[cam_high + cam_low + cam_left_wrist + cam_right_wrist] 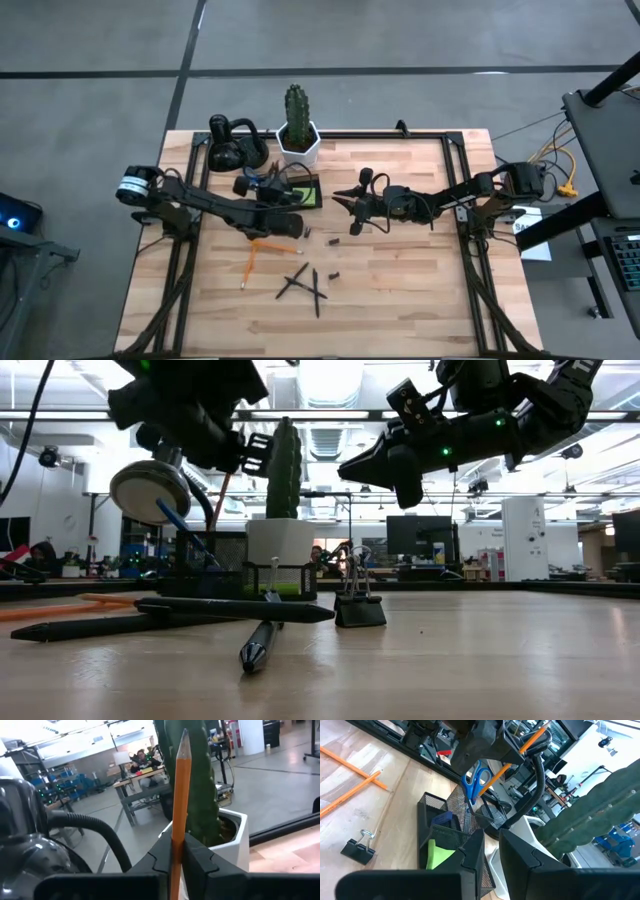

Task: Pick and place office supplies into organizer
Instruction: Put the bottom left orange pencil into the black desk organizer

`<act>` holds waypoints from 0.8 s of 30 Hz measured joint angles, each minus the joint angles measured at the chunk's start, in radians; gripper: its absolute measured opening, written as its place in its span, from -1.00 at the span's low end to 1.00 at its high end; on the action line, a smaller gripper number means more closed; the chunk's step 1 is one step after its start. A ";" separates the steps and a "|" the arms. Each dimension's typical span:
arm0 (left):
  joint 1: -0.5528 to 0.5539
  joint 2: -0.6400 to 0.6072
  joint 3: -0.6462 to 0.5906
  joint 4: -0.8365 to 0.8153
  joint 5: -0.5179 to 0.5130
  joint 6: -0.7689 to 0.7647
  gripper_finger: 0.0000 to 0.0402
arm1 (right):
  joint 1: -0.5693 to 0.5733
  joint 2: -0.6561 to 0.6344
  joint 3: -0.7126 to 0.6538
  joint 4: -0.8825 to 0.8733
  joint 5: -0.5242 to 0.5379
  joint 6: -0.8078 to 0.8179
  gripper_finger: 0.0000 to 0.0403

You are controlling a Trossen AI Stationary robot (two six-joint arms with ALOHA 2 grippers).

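My left gripper point(283, 195) hangs over the dark mesh organizer point(303, 191), shut on an orange pencil point(179, 795). The organizer point(451, 822) holds blue-handled scissors point(476, 779) and a lime-green sticky-note pad point(439, 856). My right gripper point(350, 207) hovers nearly shut just right of the organizer, touching nothing. Two more orange pencils point(262, 250) lie flat on the table, as do black pens point(305, 285). A black binder clip point(360, 606) and tiny dark bits point(331, 241) lie near them. My left gripper pinches the orange pencil's shaft point(176, 837) between its two fingers point(200, 857). The sharpened tip point(184, 737) sticks out well past the fingertips. The pencil point(496, 772) is lifted clear of the table and slants above the organizer, beside the scissors.
A white hexagonal pot with a green cactus point(297, 128) stands just behind the organizer. A black looped gadget point(232, 148) sits at the far left. A black frame point(460, 210) borders the table's sides. Bare wood lies toward the near right point(420, 300).
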 joint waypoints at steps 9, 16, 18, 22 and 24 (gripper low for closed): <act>0.011 0.000 -0.034 0.037 0.003 -0.043 -0.97 | 0.000 0.000 0.002 0.000 0.000 0.000 -0.76; 0.020 0.000 -0.057 0.109 0.003 -0.045 -0.97 | 0.000 0.000 0.002 0.000 0.000 0.000 -0.76; 0.021 0.000 -0.058 0.112 0.003 -0.045 -0.97 | 0.000 0.000 0.002 0.000 0.000 0.000 -0.76; 0.023 0.000 -0.058 0.112 0.052 -0.043 -0.97 | 0.000 0.000 0.002 0.000 0.000 0.000 -0.76; 0.025 0.000 -0.058 0.113 0.077 -0.026 -0.97 | 0.000 0.000 0.002 0.000 0.000 0.000 -0.76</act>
